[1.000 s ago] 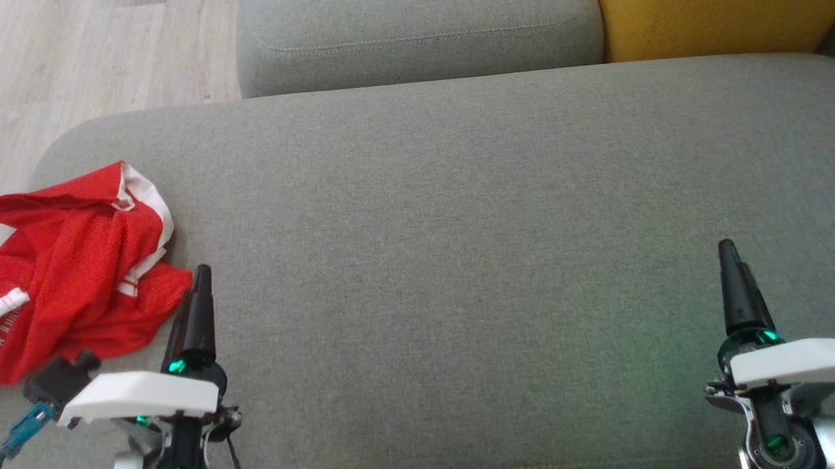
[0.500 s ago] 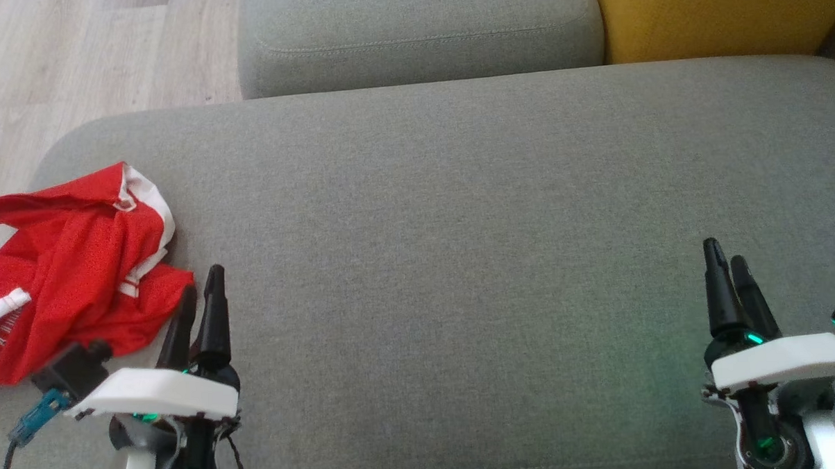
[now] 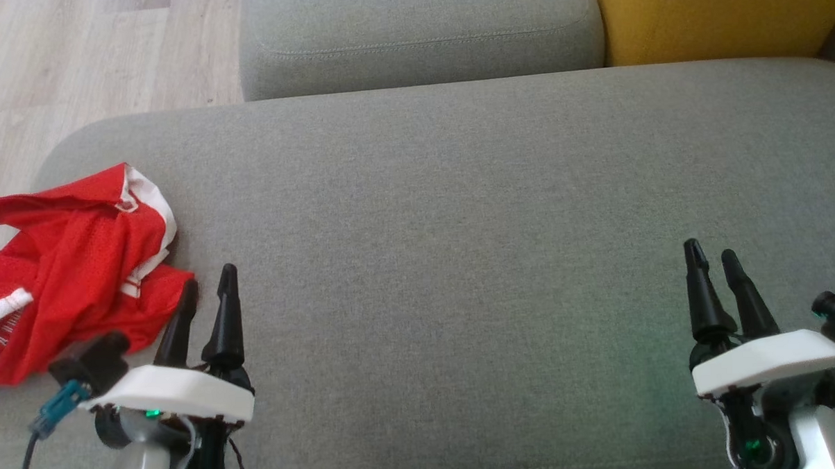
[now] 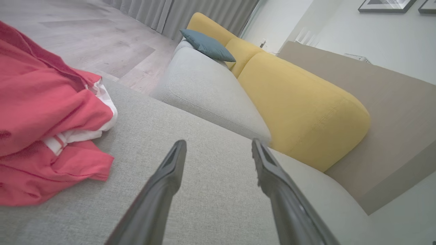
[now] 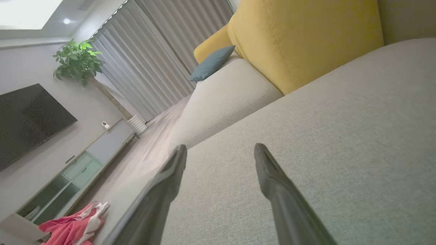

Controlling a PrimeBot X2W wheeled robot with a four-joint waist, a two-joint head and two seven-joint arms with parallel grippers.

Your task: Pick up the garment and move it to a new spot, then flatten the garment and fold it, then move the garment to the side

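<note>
Garment: a red garment with white trim lies crumpled in loose folds at the left end of the grey seat cushion. White lettering shows on its near-left part, too small to read.
Left hand: the left hand is at the near left. Its fingers are spread wide with nothing between them, and the tips point to the far side. It sits just right of the garment's near-right hem, and the left wrist view shows a gap between them.
Right hand: the right hand is at the near right, fingers wide and empty, over bare fabric and well apart from the garment.
Far side: a second grey cushion butts against the seat, with a yellow cushion to its right. A blue pillow lies farther back.
Floor: pale wooden floor shows at the far left.
</note>
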